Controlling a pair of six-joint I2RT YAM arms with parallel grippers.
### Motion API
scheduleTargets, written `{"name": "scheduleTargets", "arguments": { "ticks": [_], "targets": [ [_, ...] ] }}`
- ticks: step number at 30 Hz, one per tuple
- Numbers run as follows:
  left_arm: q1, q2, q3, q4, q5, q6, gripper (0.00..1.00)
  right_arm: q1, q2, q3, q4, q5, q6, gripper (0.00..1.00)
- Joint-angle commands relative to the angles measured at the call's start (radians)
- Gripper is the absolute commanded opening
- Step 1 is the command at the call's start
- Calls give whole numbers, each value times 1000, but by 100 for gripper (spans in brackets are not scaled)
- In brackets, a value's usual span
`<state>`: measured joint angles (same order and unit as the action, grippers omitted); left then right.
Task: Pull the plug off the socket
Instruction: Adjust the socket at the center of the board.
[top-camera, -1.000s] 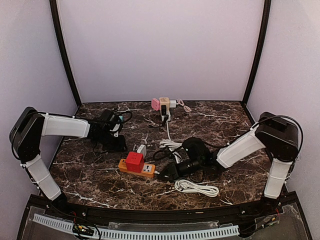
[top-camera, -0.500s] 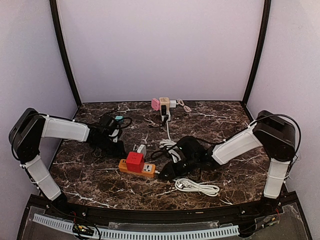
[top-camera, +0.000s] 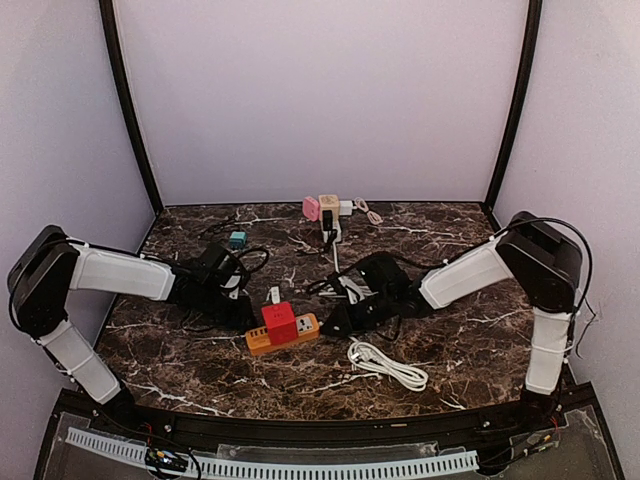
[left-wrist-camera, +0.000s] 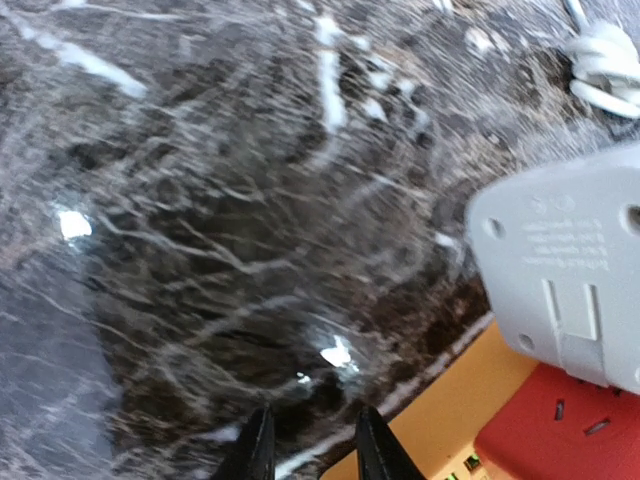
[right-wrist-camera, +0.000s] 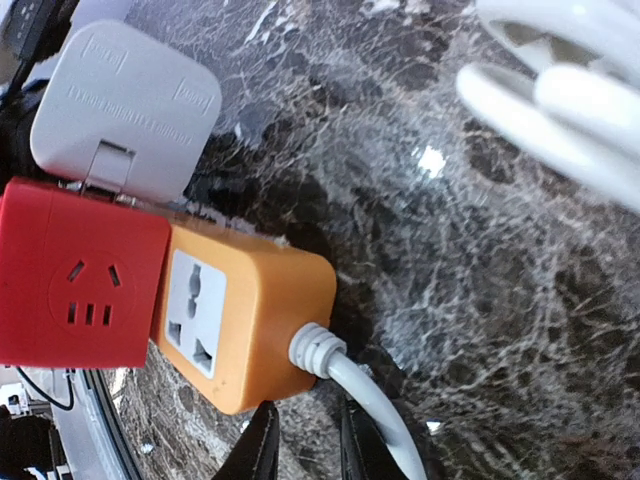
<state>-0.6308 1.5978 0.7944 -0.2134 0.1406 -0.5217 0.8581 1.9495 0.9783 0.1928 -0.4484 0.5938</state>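
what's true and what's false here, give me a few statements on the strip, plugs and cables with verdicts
1. The red cube sits on the orange strip. True.
2. The grey plug lies apart from the cube. False: it sits against the cube's side.
3. The white coil lies by the back wall. False: it lies near the front, right of the strip.
4. A white cord leaves the strip's end. True.
5. The right gripper grips the cube. False: it is at the strip's cord end, with nothing between its fingers.

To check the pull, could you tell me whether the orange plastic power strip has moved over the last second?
Yes. The orange plastic power strip has turned: its cable end swung toward the beige cube adapter at the back of the table.
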Motion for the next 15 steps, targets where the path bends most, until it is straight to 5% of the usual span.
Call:
{"name": "scheduleTargets", "arguments": {
  "ticks": [1,15],
  "targets": [
    [-80,-36,-31,14,7,-43,29,-39,46,47,-59,23,-56,22],
    [-312,-46,-105,190,-58,-206,29,-68,91,131,-65,-57,-82,21]
  ]
}}
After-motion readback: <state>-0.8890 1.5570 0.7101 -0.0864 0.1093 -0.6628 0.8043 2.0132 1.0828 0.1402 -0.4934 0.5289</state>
